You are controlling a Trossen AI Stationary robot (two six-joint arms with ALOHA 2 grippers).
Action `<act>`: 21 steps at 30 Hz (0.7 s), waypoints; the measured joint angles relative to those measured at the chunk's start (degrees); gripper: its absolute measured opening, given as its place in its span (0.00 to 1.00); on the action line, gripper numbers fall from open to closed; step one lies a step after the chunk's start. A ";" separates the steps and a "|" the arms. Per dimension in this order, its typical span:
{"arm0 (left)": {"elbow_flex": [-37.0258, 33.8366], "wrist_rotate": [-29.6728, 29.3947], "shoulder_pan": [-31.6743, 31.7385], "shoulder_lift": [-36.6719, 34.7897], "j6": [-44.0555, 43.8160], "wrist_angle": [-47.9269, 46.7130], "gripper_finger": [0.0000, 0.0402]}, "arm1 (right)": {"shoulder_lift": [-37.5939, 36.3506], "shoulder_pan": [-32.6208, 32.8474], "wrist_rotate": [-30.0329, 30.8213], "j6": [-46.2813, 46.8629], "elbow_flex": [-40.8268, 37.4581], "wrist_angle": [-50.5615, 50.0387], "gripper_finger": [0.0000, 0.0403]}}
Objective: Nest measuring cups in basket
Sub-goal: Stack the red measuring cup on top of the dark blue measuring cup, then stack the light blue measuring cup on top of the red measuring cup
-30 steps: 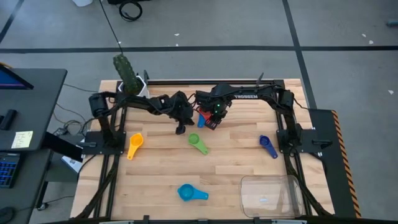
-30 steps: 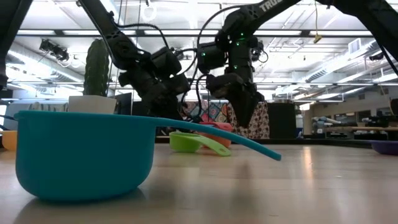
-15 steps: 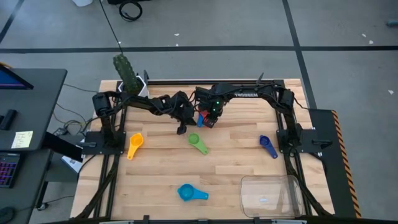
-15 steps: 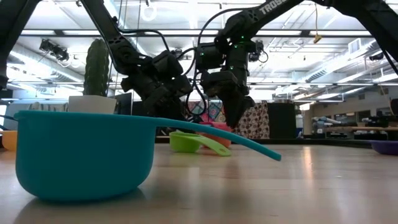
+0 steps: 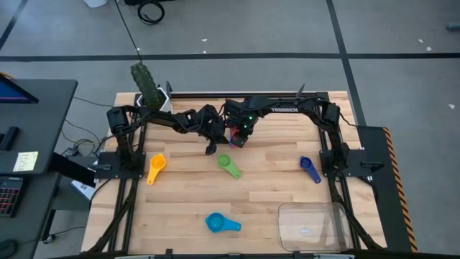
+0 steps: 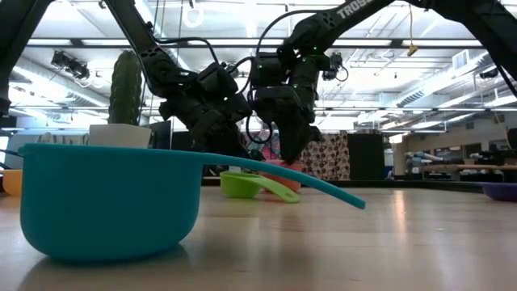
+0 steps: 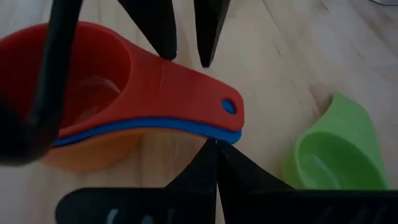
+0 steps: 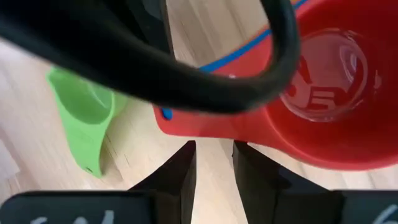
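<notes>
A red cup (image 7: 93, 81) sits nested in a blue cup and an orange one, a stack (image 5: 233, 132) on the table's far middle. Their handles (image 7: 211, 109) lie together. My left gripper (image 5: 210, 149) is shut, its tips (image 7: 214, 149) at the handles' free end. My right gripper (image 5: 238, 138) is open over the stack; its fingers (image 8: 180, 171) stand by the red handle (image 8: 186, 121). A green cup (image 5: 228, 164), a yellow cup (image 5: 155, 167), a light blue cup (image 5: 219, 223) and a dark blue cup (image 5: 310, 169) lie apart on the table. The clear basket (image 5: 313, 224) stands at the near right. My left gripper has its shut fingertips right at the free end of the stacked handles (image 7: 227, 134), coming slanting from the table's left; I cannot tell whether they touch. My right gripper has its open fingers (image 7: 165, 37) above the red handle, pointing down; I cannot tell whether they touch it.
A white pot with a green cactus (image 5: 147, 85) stands at the far left corner. The green cup lies close in front of the stack. The light blue cup (image 6: 113, 198) fills the low view's near left. Bare wood lies in the table's middle.
My right gripper has gone toward the table's left, closer over the red cup stack and toward my left gripper.
</notes>
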 joint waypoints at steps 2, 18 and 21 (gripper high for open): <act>0.00 0.00 -0.02 0.00 -0.05 -0.55 0.01 | 0.00 0.00 0.00 -0.05 0.04 -1.17 0.27; 0.02 -3.02 7.28 -18.89 -2.76 -26.98 0.02 | -19.06 0.96 8.90 -1.67 0.20 -12.12 0.27; 0.02 -4.93 5.81 -24.53 -4.75 -30.90 0.02 | -23.38 1.57 8.18 -2.89 0.20 -13.83 0.27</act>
